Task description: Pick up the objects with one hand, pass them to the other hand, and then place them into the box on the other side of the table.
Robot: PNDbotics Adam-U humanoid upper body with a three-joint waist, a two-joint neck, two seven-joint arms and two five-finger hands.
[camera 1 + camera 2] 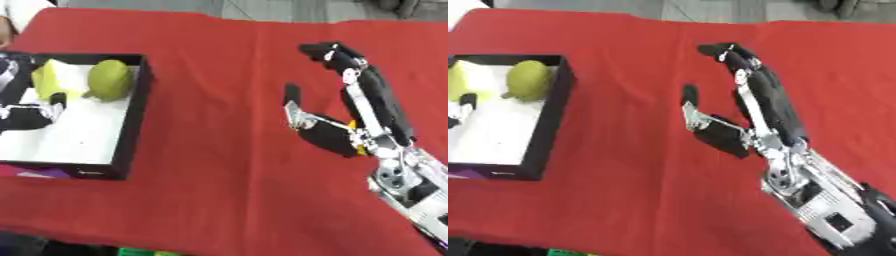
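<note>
The right hand (363, 107) hangs over the bare red table (219, 150) with its fingers (337, 54) stretched out and slightly bent at the tips, thumb (296, 107) spread apart from them, holding nothing; no object lies under it or just beside it. Well off to that hand's left sits the black box (131, 125) with a white floor; inside it, toward the far wall, rests a green rounded object (110, 79); just beside it in view is a paler yellow-green object (52, 79). The left hand (31, 114) shows over the box, nearer than the green object and holding the yellow-green one between thumb and fingers; whether its fingers are curled or straight cannot be told.

Judging from this layout, a placing step looks nearly finished: the green object lies in the box, the yellow-green one is still in the left hand and the right hand is empty. The next move probably calls for the left hand to release the yellow-green object in the box and move clear, and for one hand to reach a fresh object; none shows on the cloth, so where that reach should go cannot be said.

The left eye view shows more of the box's width, the yellow-green object in full and most of the left hand; the right eye view cuts these at its edge, leaving a large part of the box, part of the yellow-green object and only a sliver of the hand, yet shows more of the right forearm (824, 200) and its silver wrist.
</note>
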